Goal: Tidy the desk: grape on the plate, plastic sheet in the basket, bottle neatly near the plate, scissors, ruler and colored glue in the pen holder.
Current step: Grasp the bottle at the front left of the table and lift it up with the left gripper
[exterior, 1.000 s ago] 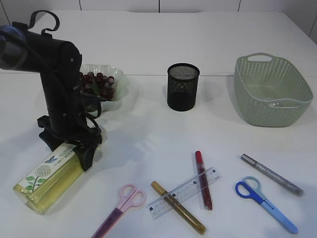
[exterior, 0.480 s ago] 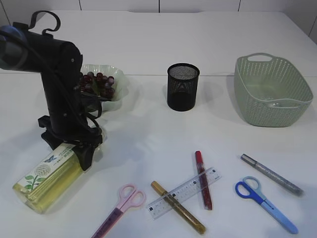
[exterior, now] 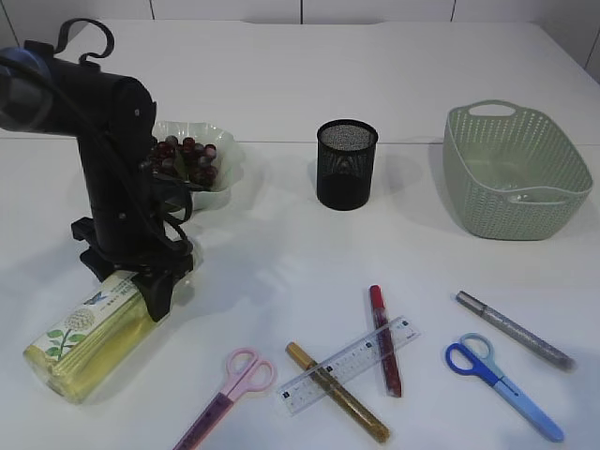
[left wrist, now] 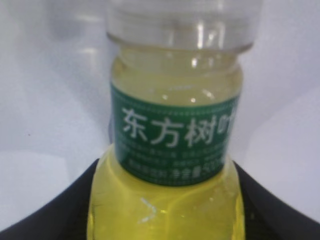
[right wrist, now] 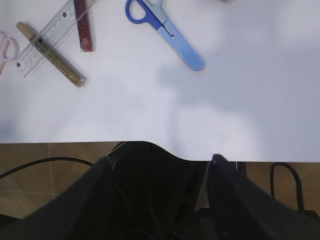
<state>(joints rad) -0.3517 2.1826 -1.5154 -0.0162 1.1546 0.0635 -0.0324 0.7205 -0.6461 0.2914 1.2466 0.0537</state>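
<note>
The bottle (exterior: 89,337) of yellow liquid with a green label lies on its side at front left. My left gripper (exterior: 141,281) is down over its neck end, and in the left wrist view both black fingers (left wrist: 60,210) press on the bottle's (left wrist: 170,150) shoulders. Grapes (exterior: 183,159) sit on the plate (exterior: 225,155). Pink scissors (exterior: 230,389), a ruler (exterior: 347,364), red glue (exterior: 384,342), gold glue (exterior: 337,405), silver glue (exterior: 514,330) and blue scissors (exterior: 502,384) lie along the front. My right gripper (right wrist: 160,165) hangs open and empty off the table's front edge. The plastic sheet is out of view.
The black mesh pen holder (exterior: 346,164) stands at centre back. The green basket (exterior: 516,173) sits at back right. My left arm stands between the plate and the bottle. The table's front edge (right wrist: 250,160) lies just ahead of the right gripper.
The left gripper's jaws have closed in around the bottle's neck end, and the bottle has shifted slightly. The right gripper has not moved.
</note>
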